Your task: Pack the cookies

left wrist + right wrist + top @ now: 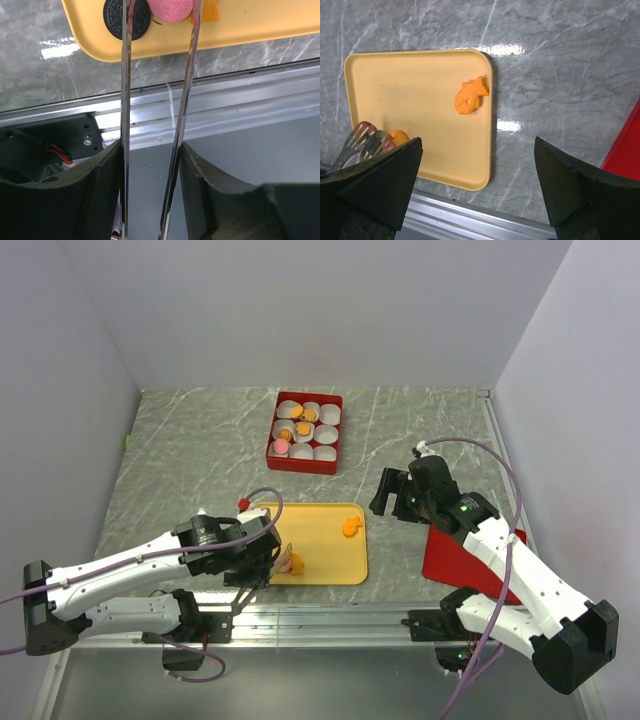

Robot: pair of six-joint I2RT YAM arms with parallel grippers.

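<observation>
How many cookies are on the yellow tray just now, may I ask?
4: black round, pink round and orange piece clustered at the tray's near left corner; orange fish near its right edge. The tongs may hide others.

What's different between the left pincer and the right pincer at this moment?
The left pincer grips metal tongs; the right pincer is wide open and holds nothing. The left pincer sits at the near left corner of the yellow tray; the right pincer hovers over the table just past the tray's right edge. Both have black fingers and are mounted on white arms.
</observation>
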